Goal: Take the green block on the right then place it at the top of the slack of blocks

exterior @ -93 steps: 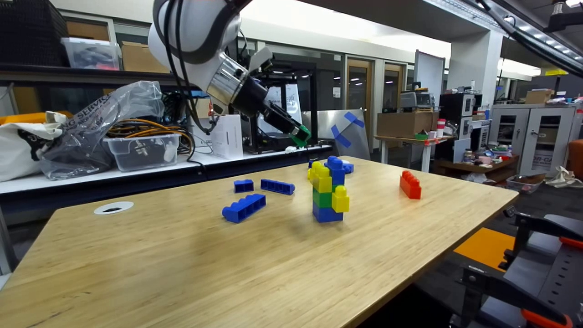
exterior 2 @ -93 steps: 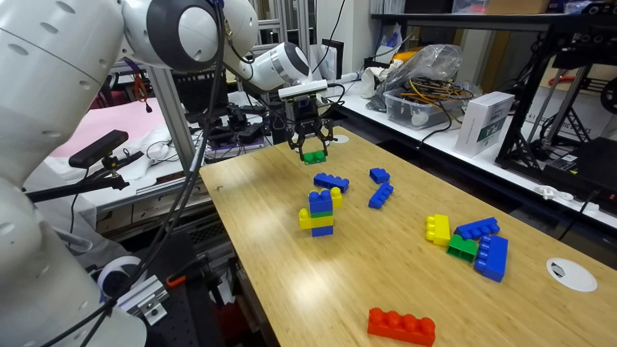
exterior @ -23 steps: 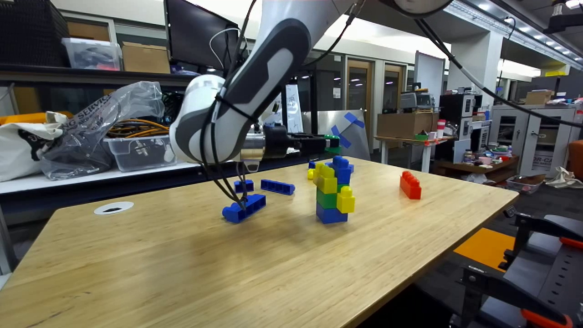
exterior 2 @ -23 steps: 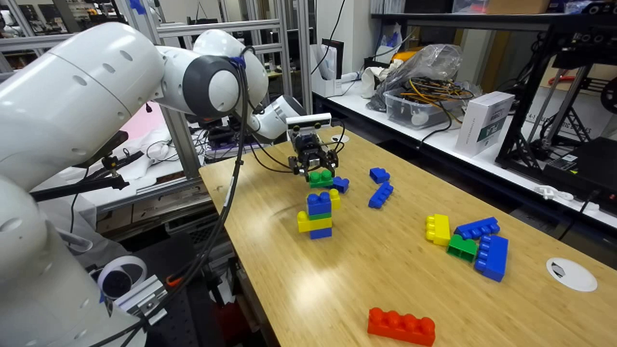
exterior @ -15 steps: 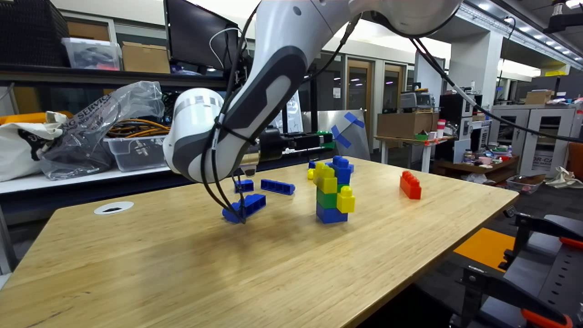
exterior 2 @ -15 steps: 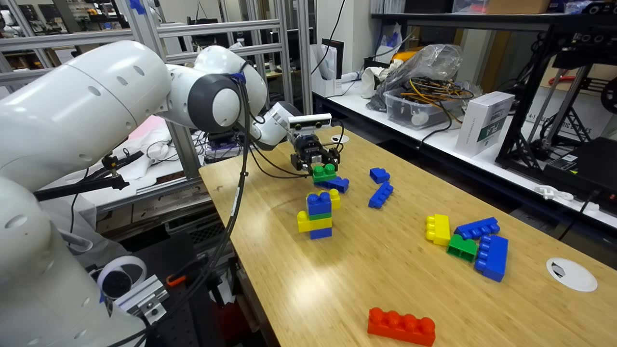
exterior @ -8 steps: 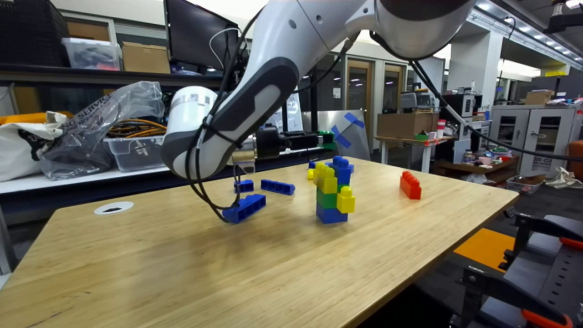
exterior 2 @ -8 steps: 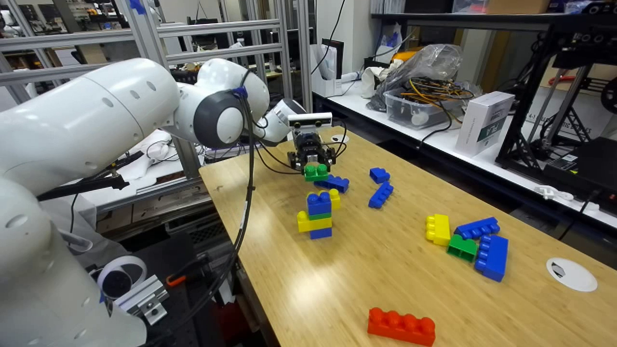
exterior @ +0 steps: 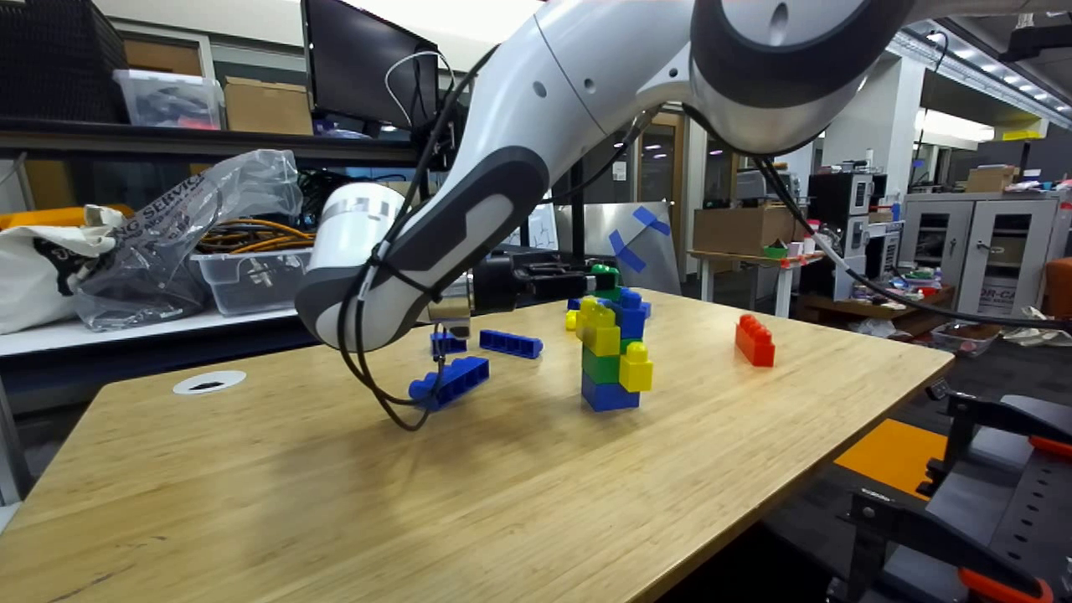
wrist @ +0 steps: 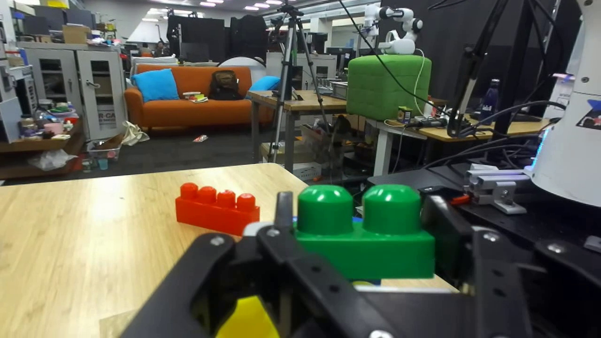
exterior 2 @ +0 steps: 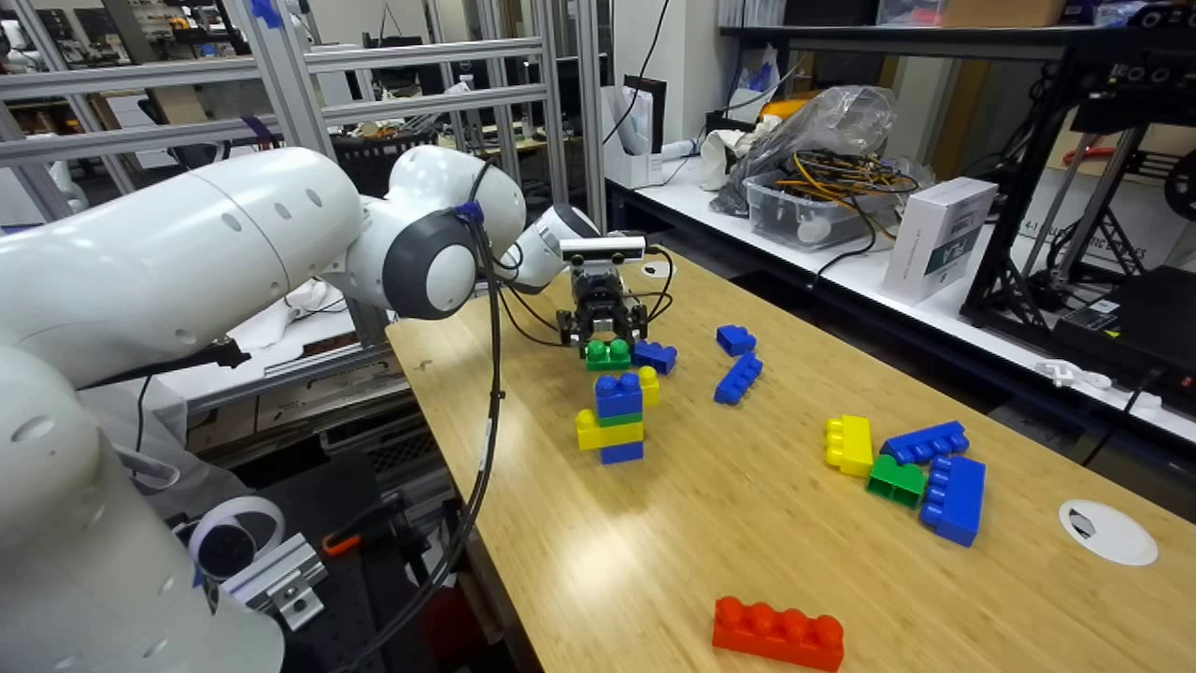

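My gripper (wrist: 359,225) is shut on a green block (wrist: 366,258) with two studs, held level, studs up. Its fingers (wrist: 283,211) press the block's two ends. In both exterior views the gripper (exterior 2: 607,350) and green block (exterior 2: 608,357) are just behind the stack, near the height of its top; I cannot tell whether they touch. The stack of blocks (exterior 2: 621,432) stands upright, with blue, yellow and green layers and a blue block (exterior 2: 619,395) on top. The stack also shows in an exterior view (exterior: 600,366); in the wrist view it is mostly hidden behind the held block.
A red brick (exterior: 755,341) lies apart from the stack. Blue bricks (exterior 2: 738,377) lie beside the gripper. Farther off, a second green block (exterior 2: 895,481) lies among yellow (exterior 2: 848,446) and blue (exterior 2: 953,500) bricks. Arm cables (exterior: 402,394) hang low over the table.
Over several seconds the gripper came down toward the stack with the green block and levelled; in the last half second it lowered further. The stack shifted slightly between the oldest and later frames.
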